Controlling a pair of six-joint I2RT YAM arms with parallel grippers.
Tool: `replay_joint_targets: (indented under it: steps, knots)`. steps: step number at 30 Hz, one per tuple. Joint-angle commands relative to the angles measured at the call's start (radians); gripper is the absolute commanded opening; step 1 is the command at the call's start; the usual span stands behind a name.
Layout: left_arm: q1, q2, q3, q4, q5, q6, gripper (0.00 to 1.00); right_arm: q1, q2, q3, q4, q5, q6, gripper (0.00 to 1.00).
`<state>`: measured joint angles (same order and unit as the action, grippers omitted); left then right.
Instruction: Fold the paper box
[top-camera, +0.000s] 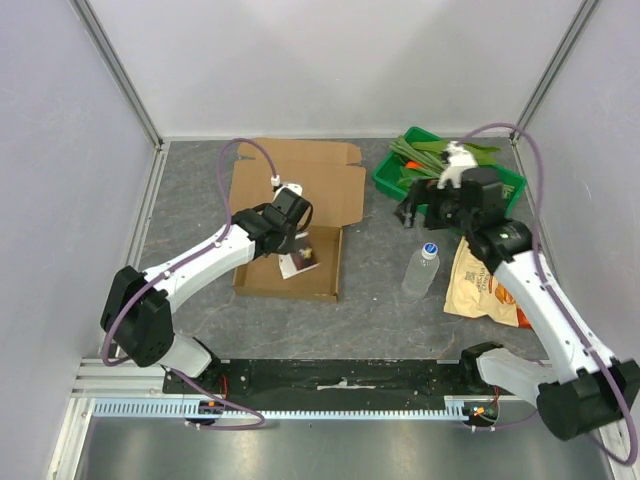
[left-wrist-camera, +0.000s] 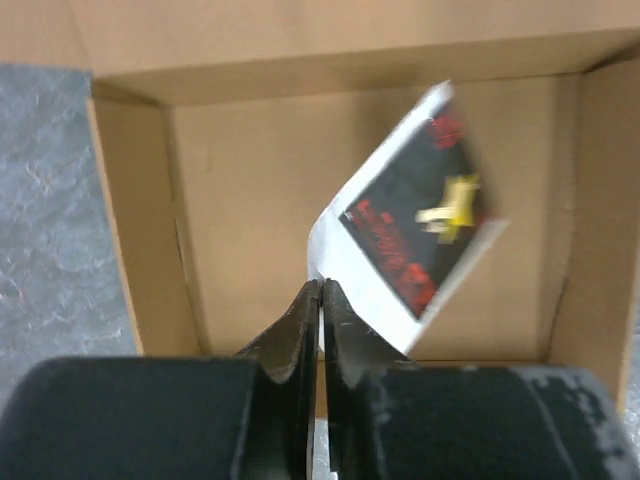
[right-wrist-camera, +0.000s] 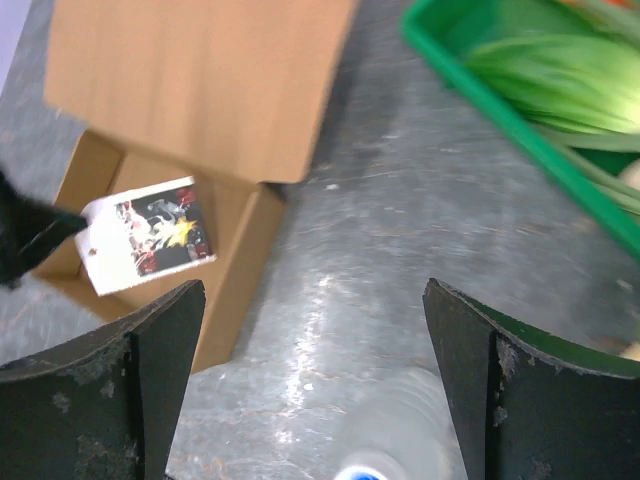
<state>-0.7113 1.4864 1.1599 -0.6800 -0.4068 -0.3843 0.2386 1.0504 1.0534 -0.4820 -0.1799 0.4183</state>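
one card (left-wrist-camera: 410, 230) tight in left tool (left-wrist-camera: 322, 298) over box (left-wrist-camera: 245, 180) (right tool (right-wrist-camera: 312, 292) wide, near bottle (right-wrist-camera: 392, 440))

Left gripper (left-wrist-camera: 320, 290) tightly closed, arm outstretched; right gripper (right-wrist-camera: 312, 295) wide apart

Brown paper box (top-camera: 330, 190), walls up, lid open.
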Motion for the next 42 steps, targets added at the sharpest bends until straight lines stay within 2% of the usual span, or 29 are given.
replay_joint_targets:
  steps: [1, 3, 4, 6, 8, 11, 14, 15, 16, 17, 18, 19, 20, 26, 32, 34, 38, 40, 41, 42]
  knots:
    - [0.049, -0.041, -0.022, -0.007, 0.052, -0.054, 0.45, 0.168, 0.130, 0.059, 0.115, -0.041, -0.084, 0.98]
    - [0.065, -0.063, -0.023, 0.006, 0.054, -0.057, 0.84, 0.189, 0.244, 0.121, 0.129, -0.056, -0.110, 0.98]
    - [0.082, -0.090, -0.020, 0.016, 0.051, -0.054, 0.89, 0.191, 0.279, 0.131, 0.144, -0.050, -0.108, 0.98]
    - [0.113, -0.118, -0.005, 0.046, 0.086, -0.039, 0.92, 0.191, 0.380, 0.189, 0.154, -0.029, -0.137, 0.98]
    - [0.218, -0.161, -0.002, 0.094, 0.135, -0.036, 0.93, 0.188, 0.439, 0.253, 0.160, -0.003, -0.174, 0.98]
    - [0.412, -0.183, -0.032, 0.256, 0.317, -0.035, 0.95, 0.147, 0.551, 0.339, 0.166, -0.020, -0.227, 0.98]
    - [0.577, -0.148, -0.055, 0.405, 0.491, -0.060, 0.98, 0.064, 0.678, 0.384, 0.233, -0.189, -0.190, 0.93]
    - [0.616, -0.138, -0.072, 0.460, 0.587, -0.092, 0.98, 0.045, 0.698, 0.388, 0.259, -0.252, -0.176, 0.92]
    - [0.663, -0.120, -0.078, 0.534, 0.598, -0.106, 0.98, 0.027, 0.721, 0.411, 0.291, -0.288, -0.170, 0.91]
    - [0.688, -0.073, -0.072, 0.545, 0.620, -0.119, 0.97, 0.019, 0.767, 0.430, 0.296, -0.305, -0.173, 0.90]
    - [0.708, -0.034, -0.027, 0.543, 0.726, -0.155, 0.94, 0.016, 0.792, 0.451, 0.293, -0.314, -0.173, 0.90]
    - [0.775, 0.000, -0.002, 0.550, 0.781, -0.165, 0.93, 0.010, 0.813, 0.498, 0.281, -0.341, -0.179, 0.90]
    - [0.789, 0.027, 0.021, 0.569, 0.819, -0.168, 0.93, 0.005, 0.856, 0.520, 0.273, -0.352, -0.181, 0.89]
    - [0.840, 0.273, 0.216, 0.482, 0.866, -0.105, 0.93, -0.035, 1.020, 0.655, 0.223, -0.481, -0.197, 0.85]
    - [0.851, 0.446, 0.293, 0.551, 0.954, -0.067, 0.90, -0.038, 1.106, 0.720, 0.232, -0.526, -0.203, 0.75]
    - [0.849, 0.489, 0.334, 0.565, 0.985, -0.070, 0.86, -0.036, 1.120, 0.734, 0.238, -0.541, -0.204, 0.73]
    - [0.849, 0.515, 0.348, 0.605, 1.010, -0.087, 0.75, -0.036, 1.152, 0.746, 0.276, -0.607, -0.170, 0.59]
    - [0.849, 0.526, 0.360, 0.615, 1.030, -0.093, 0.64, -0.035, 1.154, 0.735, 0.311, -0.619, -0.148, 0.54]
    - [0.849, 0.534, 0.366, 0.616, 1.040, -0.097, 0.55, -0.035, 1.155, 0.735, 0.325, -0.625, -0.136, 0.48]
    - [0.848, 0.532, 0.365, 0.617, 1.040, -0.097, 0.51, -0.035, 1.154, 0.738, 0.330, -0.635, -0.128, 0.41]
